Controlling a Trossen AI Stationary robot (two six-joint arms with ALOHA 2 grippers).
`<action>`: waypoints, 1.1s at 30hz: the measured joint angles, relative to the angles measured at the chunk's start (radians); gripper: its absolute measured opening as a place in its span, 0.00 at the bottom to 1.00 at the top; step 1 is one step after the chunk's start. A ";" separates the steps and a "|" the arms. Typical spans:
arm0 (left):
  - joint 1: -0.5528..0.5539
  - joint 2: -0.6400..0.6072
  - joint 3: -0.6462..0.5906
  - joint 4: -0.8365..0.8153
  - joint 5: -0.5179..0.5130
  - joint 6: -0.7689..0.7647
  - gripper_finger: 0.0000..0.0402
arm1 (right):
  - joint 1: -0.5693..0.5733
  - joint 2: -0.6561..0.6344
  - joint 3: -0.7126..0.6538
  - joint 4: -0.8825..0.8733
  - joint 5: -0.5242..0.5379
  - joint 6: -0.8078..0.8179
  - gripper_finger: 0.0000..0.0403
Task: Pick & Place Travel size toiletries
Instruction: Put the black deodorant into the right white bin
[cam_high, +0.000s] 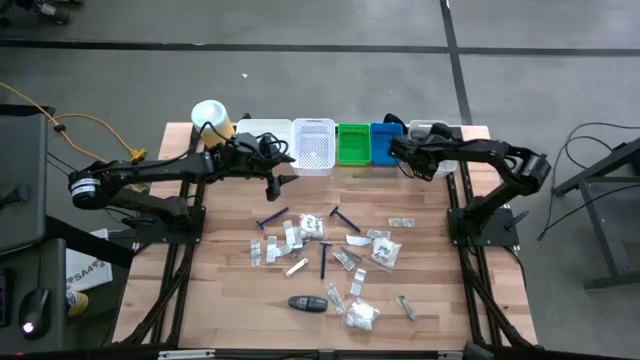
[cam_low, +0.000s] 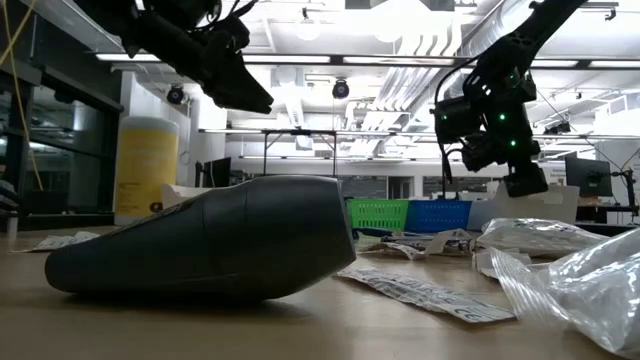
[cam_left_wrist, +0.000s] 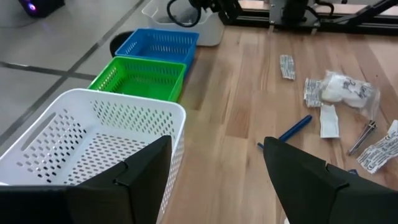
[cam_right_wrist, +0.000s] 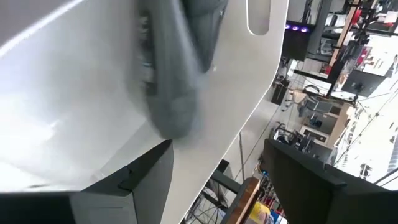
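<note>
The travel size toiletries lie scattered on the wooden table (cam_high: 330, 250): clear and white sachets (cam_left_wrist: 286, 66), thin dark-blue sticks (cam_high: 272, 218) and a crumpled clear bag (cam_high: 362, 316). My left gripper (cam_left_wrist: 217, 168) is open and holds nothing. It hovers above the table beside the white perforated basket (cam_left_wrist: 93, 137), also seen in the high view (cam_high: 275, 183). My right gripper (cam_right_wrist: 217, 174) is open and hangs over the white bin (cam_high: 440, 135) at the far right of the basket row. A blurred grey thing (cam_right_wrist: 171, 74) shows against the bin's white wall.
Along the far edge stand a white bin (cam_high: 262, 135), the white basket (cam_high: 313, 145), a green basket (cam_high: 353, 143), a blue basket (cam_high: 384, 142) and the right white bin. A yellow canister (cam_high: 212, 118) stands at the far left. A dark oval object (cam_high: 307, 303) lies near the near edge.
</note>
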 joint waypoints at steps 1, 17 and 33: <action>0.000 0.000 0.000 -0.002 0.000 0.000 0.63 | 0.000 0.000 0.000 -0.004 -0.002 0.012 0.60; -0.030 0.001 0.087 -0.244 -0.038 -0.004 0.63 | 0.112 -0.347 -0.003 -0.051 -0.451 0.272 0.61; -0.353 0.014 0.092 -0.352 -0.090 -0.026 0.63 | 0.590 -0.702 0.000 -0.077 -0.756 0.702 0.61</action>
